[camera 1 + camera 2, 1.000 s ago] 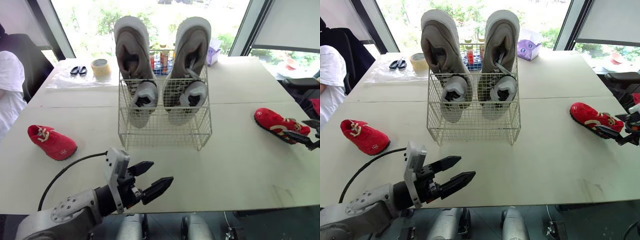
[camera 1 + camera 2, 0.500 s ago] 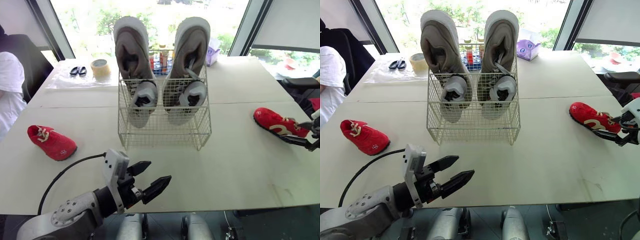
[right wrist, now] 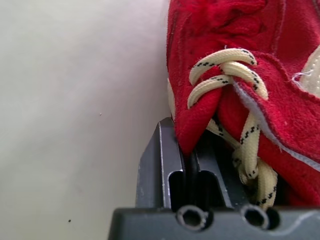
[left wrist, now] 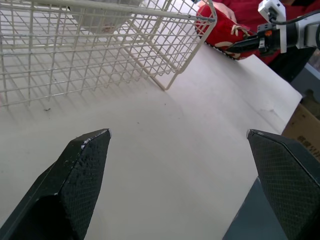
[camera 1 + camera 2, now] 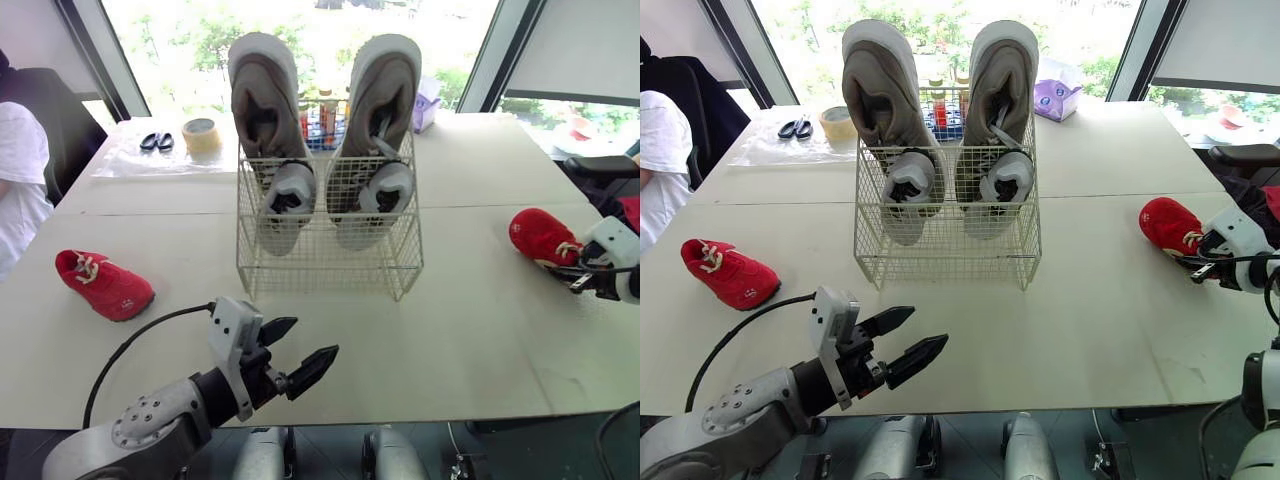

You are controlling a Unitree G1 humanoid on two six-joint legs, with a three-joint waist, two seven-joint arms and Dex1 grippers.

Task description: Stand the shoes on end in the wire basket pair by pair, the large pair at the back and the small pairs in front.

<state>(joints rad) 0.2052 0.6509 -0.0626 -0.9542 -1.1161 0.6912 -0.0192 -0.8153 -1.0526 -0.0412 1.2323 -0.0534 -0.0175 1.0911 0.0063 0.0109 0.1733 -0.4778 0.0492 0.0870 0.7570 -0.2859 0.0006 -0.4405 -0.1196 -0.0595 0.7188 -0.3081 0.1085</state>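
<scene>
You have one pale table point(image 5: 480, 330) carrying everything, and on it one white wire basket point(image 5: 330, 262) standing a little behind the middle. The basket holds four shoes in two pairs. Two large grey shoes stand on end along its back, one on the left point(image 5: 262, 100) and one on the right point(image 5: 384, 90), both rising well above the rim. Two small grey-and-white shoes stand on end in front of them, the left one point(image 5: 288, 195) and the right one point(image 5: 388, 190), each just before its large partner.

Outside the basket you have two small red shoes with cream laces. The left red shoe point(image 5: 104, 285) lies on its sole on the table, well apart from the basket on the robot's left. The right red shoe point(image 5: 540, 236) is near the table's right edge, tipped up, with the right gripper point(image 5: 578, 270) at its laced side. In the right wrist view, that pincer is pressed together on the red upper beside the laces.

The left gripper point(image 5: 313, 338) hangs over the table's near edge in front of the basket, its two black fingers spread wide with nothing between them.

At the far left of the table you can count one pair of scissors point(image 5: 156, 141) and one roll of tape point(image 5: 202, 133) beside it; one purple box point(image 5: 428, 105) sits behind the basket on the right.
</scene>
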